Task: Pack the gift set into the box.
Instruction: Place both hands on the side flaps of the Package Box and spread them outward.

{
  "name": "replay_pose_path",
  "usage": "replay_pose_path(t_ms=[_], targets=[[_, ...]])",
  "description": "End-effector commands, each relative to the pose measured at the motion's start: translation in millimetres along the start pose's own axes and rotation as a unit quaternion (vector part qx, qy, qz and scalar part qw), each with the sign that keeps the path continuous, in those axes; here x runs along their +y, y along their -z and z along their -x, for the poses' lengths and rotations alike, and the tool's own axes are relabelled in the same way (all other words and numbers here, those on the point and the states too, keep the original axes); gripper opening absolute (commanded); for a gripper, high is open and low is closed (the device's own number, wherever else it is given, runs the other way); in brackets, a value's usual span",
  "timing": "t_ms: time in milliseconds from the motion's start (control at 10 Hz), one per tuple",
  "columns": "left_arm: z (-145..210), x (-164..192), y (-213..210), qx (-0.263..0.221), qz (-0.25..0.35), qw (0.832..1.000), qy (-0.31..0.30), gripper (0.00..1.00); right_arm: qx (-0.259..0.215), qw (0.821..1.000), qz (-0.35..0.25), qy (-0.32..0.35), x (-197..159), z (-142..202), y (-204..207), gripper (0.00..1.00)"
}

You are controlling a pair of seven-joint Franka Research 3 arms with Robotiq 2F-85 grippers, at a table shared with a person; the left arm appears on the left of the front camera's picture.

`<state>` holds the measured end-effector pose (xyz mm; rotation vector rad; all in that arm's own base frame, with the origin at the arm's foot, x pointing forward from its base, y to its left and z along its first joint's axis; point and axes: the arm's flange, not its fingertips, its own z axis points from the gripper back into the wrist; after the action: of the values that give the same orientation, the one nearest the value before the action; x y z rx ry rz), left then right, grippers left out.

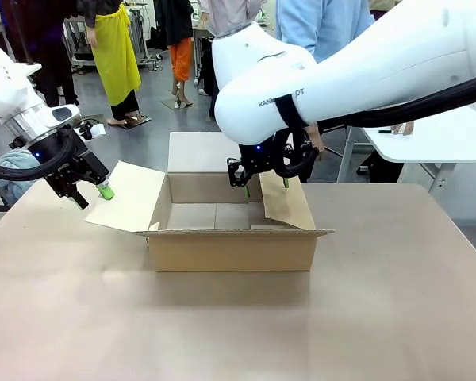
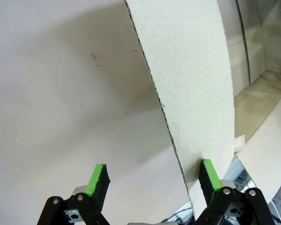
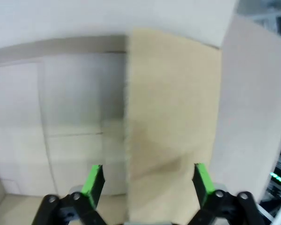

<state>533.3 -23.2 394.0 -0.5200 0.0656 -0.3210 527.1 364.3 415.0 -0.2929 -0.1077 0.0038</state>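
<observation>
Looking from the front, you have the box open mid-counter, left pincer at its left flap, right pincer at its right flap; each wrist view shows spread fingers astride a flap, probably to keep the mouth clear.

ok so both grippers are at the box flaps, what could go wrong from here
1. The left gripper is open with the left flap's edge between its fingers; closing there could crease the cardboard or slip off.
2. The right gripper is open astride the raised right flap. Nothing pins the box, so a pull might drag it across the table.
3. If released, that flap may block the opening.
</observation>
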Motion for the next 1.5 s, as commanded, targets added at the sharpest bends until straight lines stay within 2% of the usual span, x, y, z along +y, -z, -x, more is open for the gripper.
replay_pose_path(t_ms=[0,200,500,600,800,1100,1300,1400], targets=[[2,-2,0,0.000,-0.011,1.000,-0.004,1.00,-0.006,0.999,0.048,0.020,-3,-14,-8,1.00],[2,-2,0,0.000,-0.011,1.000,-0.004,1.00,-0.011,0.999,0.030,0.033,-35,-17,-20,1.00],[2,-2,0,0.000,-0.011,1.000,-0.004,1.00,0.009,0.999,0.007,0.031,-101,-18,-23,1.00],[2,-2,0,0.000,-0.011,1.000,-0.004,1.00,0.014,0.999,-0.018,0.029,-126,-18,-21,1.00],[2,-2,0,0.000,-0.011,1.000,-0.004,1.00,0.020,0.994,-0.107,-0.011,-182,-22,-9,1.00],[2,-2,0,0.000,-0.011,1.000,-0.004,1.00,0.030,0.972,-0.222,-0.074,-234,-33,36,1.00],[2,-2,0,0.000,-0.011,1.000,-0.004,1.00,0.024,0.962,-0.262,-0.074,-246,-35,79,1.00],[2,-2,0,0.000,-0.011,1.000,-0.004,1.00,0.029,0.952,-0.299,-0.065,-249,-35,97,1.00]])
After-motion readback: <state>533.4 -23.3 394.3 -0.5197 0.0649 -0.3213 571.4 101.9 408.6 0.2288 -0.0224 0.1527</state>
